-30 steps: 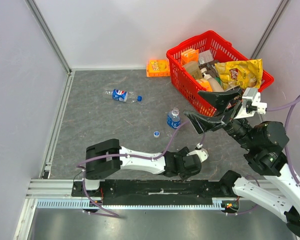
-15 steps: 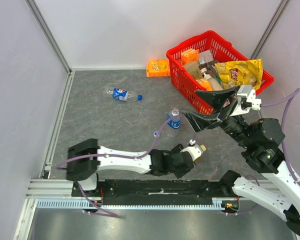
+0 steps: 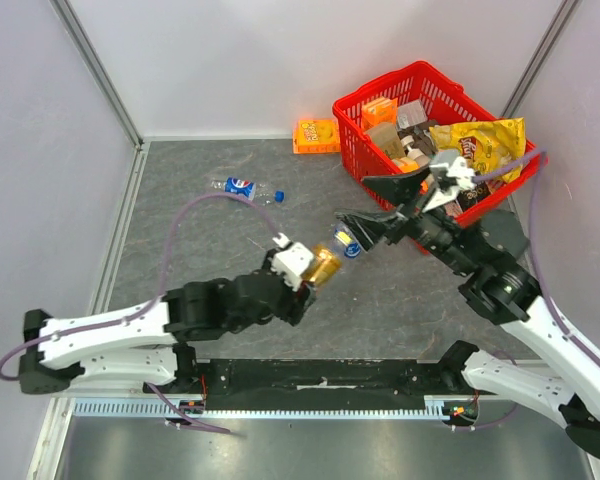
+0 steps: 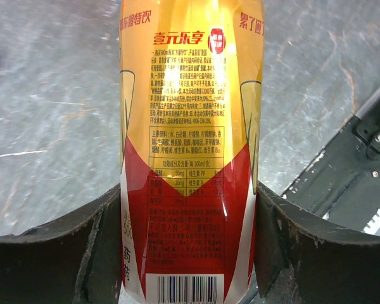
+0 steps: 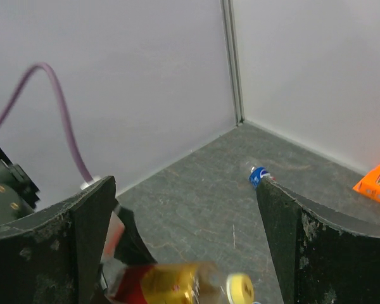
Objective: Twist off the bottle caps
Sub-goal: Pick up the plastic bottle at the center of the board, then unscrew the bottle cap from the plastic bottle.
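Grip confirmed: left gripper (image 3: 305,268) pinches the amber bottle (image 4: 189,126) across its red-and-gold label, one pad on each side. The bottle is lifted off the table (image 3: 180,250) and lies roughly level, neck pointing away from this gripper toward the other arm. Judged purpose: body clamped so it cannot spin while the cap is turned.

Right gripper (image 5: 185,190) is spread wide and holds nothing. The yellow cap (image 5: 240,289) is on the bottle and sits just ahead of the gripper, below the gap between its fingers and touching neither. Judged step: approach to close on the cap; alignment is not complete.

One clear bottle (image 3: 347,242) stands just beneath the right gripper; its cap cannot be made out. Another clear bottle (image 3: 242,186) lies on its side well beyond the left gripper, blue cap (image 3: 279,197) fitted.

The red basket (image 3: 375,85), behind the right gripper, holds a yellow snack bag (image 3: 480,143) with assorted boxes and packets. An orange box (image 3: 316,134) lies outside it.
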You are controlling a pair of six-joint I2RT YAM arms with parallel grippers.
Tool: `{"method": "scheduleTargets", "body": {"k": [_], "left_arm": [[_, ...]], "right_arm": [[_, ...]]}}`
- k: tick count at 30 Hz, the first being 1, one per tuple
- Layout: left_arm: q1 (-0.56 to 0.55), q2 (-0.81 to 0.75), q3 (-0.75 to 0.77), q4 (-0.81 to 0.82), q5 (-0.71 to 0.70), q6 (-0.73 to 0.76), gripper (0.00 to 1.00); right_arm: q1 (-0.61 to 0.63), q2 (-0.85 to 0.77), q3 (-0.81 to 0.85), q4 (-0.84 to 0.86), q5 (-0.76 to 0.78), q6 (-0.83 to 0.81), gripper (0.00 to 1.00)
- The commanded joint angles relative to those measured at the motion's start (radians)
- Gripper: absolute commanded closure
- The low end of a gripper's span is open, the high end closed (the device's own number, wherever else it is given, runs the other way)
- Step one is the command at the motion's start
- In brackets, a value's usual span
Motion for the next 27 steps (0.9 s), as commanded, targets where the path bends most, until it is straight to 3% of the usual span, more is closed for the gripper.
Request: {"method": "scheduleTargets", "body": {"k": [1,9,13,18,23,27], "left_arm": [[0.062,-0.139,-0.001,-0.146,-0.057,-0.023,0.41],[0.269,-0.369,-0.047,-0.179,0.174,0.019,0.41],[0.33,-0.418,-0.072,-0.156,0.291,0.058,0.41],[0.378,-0.377,-0.091,-0.11,0.429,0.082,0.43],[0.457,-0.311,-0.084,-0.064,0.579,0.123,0.41],[0.591,-0.224,-0.076,0.016,0.806,0.149,0.41]], "right_arm": [[0.0,0.078,0.022,-0.008,0.001,0.068,0.02],[-0.009,0.241,0.055,0.007,-0.152,0.137,0.02],[-0.061,0.298,0.026,0.102,-0.277,0.255,0.02],[-0.159,0.356,-0.066,0.422,-0.495,0.525,0.02],[-0.167,0.365,-0.051,0.391,-0.525,0.507,0.02],[-0.178,0.349,-0.03,0.297,-0.493,0.446,0.02]]}}
